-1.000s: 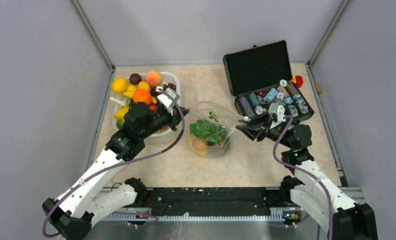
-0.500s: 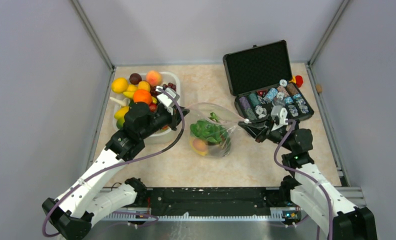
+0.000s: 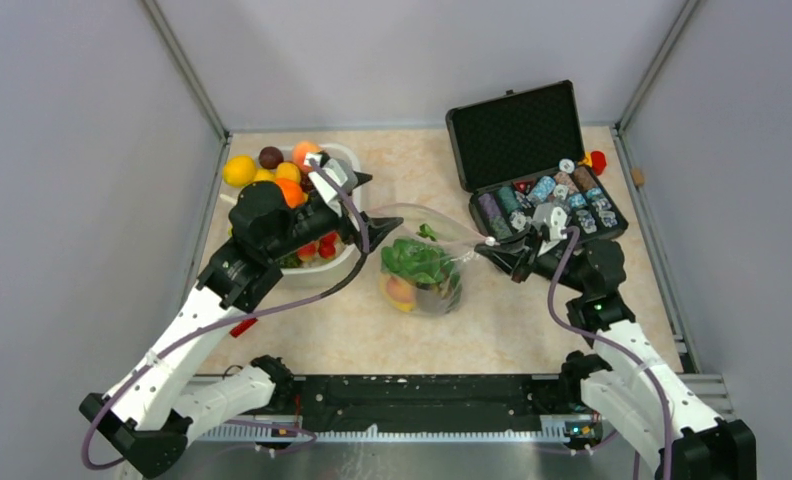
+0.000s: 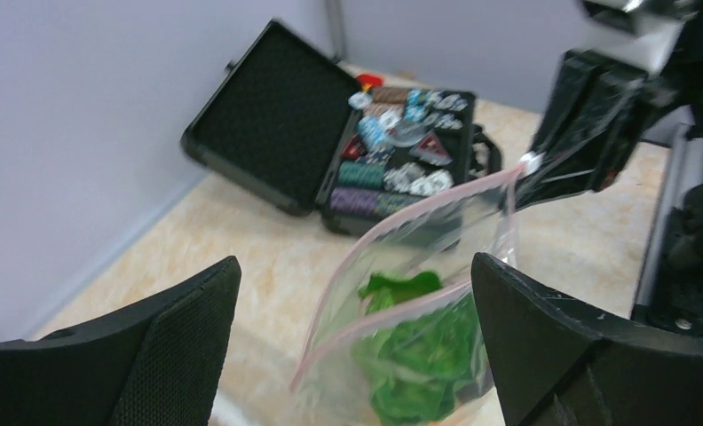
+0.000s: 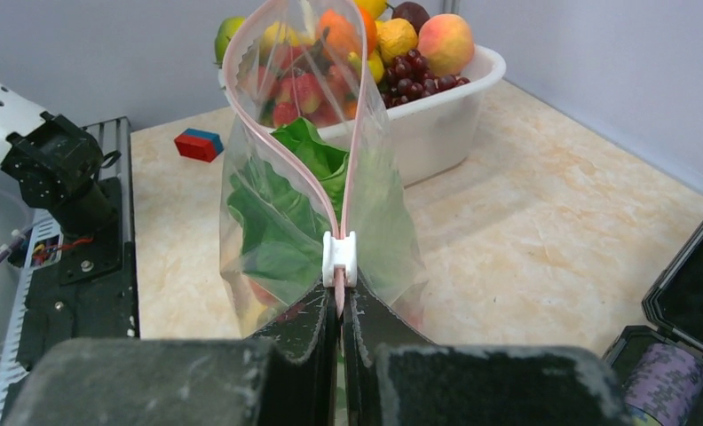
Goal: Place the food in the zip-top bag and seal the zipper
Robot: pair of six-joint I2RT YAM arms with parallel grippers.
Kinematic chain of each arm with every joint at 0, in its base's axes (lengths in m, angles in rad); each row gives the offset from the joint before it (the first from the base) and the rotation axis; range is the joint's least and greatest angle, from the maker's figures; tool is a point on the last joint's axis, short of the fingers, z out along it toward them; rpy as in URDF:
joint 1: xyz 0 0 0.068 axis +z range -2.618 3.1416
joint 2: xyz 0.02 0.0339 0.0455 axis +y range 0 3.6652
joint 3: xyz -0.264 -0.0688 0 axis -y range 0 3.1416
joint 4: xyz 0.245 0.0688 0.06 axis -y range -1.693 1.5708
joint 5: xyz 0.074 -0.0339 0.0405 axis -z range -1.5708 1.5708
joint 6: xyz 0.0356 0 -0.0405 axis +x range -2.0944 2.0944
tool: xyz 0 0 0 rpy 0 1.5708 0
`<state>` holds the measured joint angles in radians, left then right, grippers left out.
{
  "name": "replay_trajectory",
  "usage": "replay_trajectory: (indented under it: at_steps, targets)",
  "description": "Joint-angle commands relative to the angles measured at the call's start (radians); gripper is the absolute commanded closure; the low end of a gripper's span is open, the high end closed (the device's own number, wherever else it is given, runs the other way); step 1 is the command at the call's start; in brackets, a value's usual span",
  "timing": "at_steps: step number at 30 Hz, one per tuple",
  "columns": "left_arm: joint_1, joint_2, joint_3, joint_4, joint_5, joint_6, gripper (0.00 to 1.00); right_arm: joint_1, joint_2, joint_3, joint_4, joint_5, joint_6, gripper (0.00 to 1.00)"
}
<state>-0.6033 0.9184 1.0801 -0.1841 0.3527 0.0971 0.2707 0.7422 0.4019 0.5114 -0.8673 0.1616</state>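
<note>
Two grippers, one bag. Left gripper (image 3: 384, 198): jaws spread wide, holding nothing, flanking the bag-mouth end nearest the white basin (image 3: 350, 158). Right gripper (image 5: 339, 306): clamped tight on the zipper (image 5: 339, 253) at its white slider end. Zip-top bag (image 3: 424, 262): mid-table, between basin and black case (image 3: 517, 135), mouth gaping. Contents: lettuce (image 3: 412, 260), peach (image 3: 400, 290); anything else is obscured by crinkled plastic.

The clear plastic zip-top bag (image 3: 442, 235), holding leafy green lettuce (image 3: 412, 262), lies between the white plastic basin (image 5: 428, 133) on the left and the black hard case (image 3: 517, 135) on the right.
</note>
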Motion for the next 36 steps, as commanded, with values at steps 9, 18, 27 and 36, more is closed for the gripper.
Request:
replay_trajectory:
  at_steps: [9, 18, 27, 36]
  targets:
    - [-0.187, 0.305, 0.304, -0.112, 0.246, 0.241, 0.04, 0.001, -0.018, 0.103, -0.142, -0.064, -0.089, 1.0]
    - [-0.33, 0.507, 0.441, -0.215, 0.181, 0.361, 0.22, 0.018, -0.027, 0.118, -0.201, -0.074, -0.125, 1.0]
    - [-0.372, 0.568, 0.45, -0.192, 0.164, 0.382, 0.35, 0.025, -0.044, 0.126, -0.239, -0.067, -0.148, 1.0]
    - [-0.381, 0.633, 0.504, -0.275, 0.189, 0.415, 0.5, 0.032, -0.051, 0.126, -0.244, -0.054, -0.156, 1.0]
